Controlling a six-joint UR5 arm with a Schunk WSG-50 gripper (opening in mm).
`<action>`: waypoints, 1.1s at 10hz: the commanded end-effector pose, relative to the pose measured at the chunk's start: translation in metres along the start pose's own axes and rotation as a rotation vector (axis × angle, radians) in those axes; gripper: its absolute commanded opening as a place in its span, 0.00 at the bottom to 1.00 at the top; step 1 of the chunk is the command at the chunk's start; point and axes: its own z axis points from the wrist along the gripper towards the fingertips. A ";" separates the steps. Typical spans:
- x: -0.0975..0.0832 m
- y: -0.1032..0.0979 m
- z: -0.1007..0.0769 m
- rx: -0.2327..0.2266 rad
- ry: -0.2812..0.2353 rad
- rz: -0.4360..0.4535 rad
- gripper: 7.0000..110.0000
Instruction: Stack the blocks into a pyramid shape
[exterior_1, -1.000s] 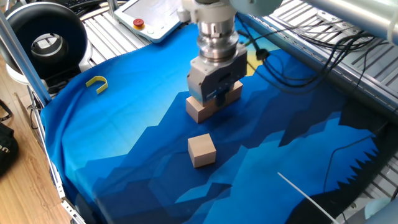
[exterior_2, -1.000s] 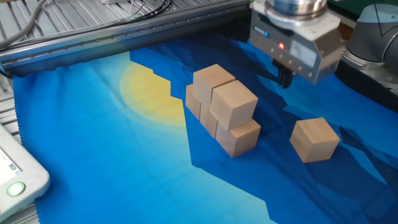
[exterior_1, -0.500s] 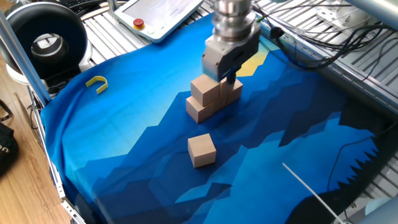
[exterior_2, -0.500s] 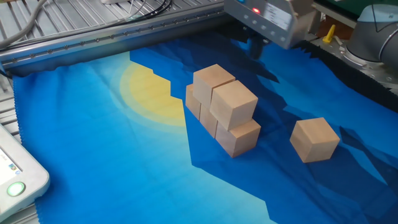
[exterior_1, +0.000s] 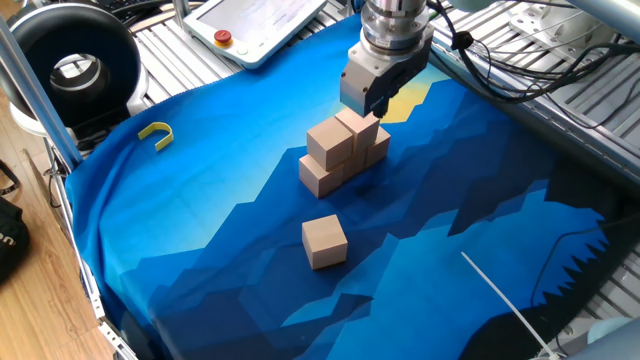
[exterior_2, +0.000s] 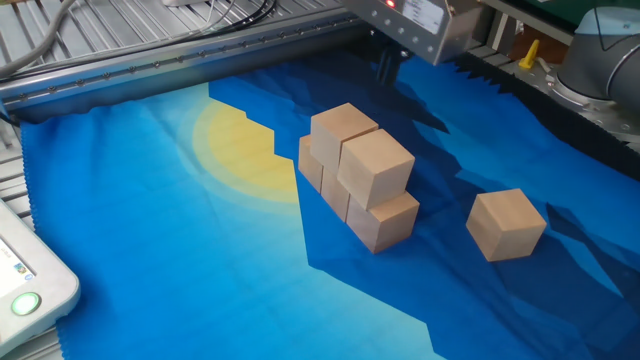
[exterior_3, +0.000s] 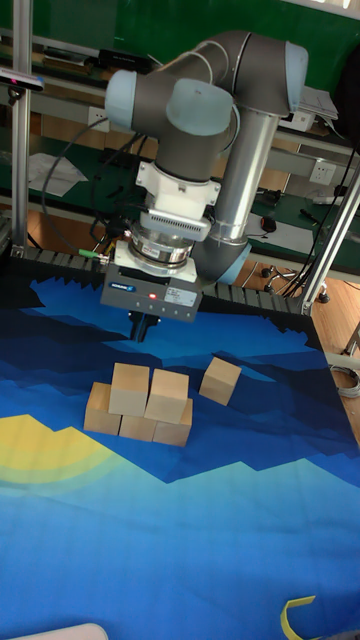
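On the blue cloth with a yellow sun print that covers the table, going left to right in the tall fixed view, the first thing is the cluster of plain light tan wooden cubes: three in a bottom row touching side by side, and two more resting on top of them, also touching each other. The cluster sits near the middle of the cloth, just beside the yellow sun patch. In the other fixed view the same stack shows its two upper cubes sitting staggered over the lower row.

Above and behind the stack hangs the grey two-finger gripper of the silver and grey arm, clear of every cube and holding nothing. Its dark fingers point down over the far side of the stack; they are nearly closed together.

Further right lies a single loose tan wooden cube, slightly turned, apart from the stack and flat on the cloth.

Near the cloth's edge, well apart from the cubes, lies a small yellow curved hook-shaped piece.
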 end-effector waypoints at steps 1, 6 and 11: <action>-0.025 0.011 -0.006 -0.067 -0.105 0.110 0.00; 0.007 -0.011 -0.004 0.031 0.014 0.210 0.00; -0.067 -0.025 -0.011 -0.025 -0.039 0.164 0.00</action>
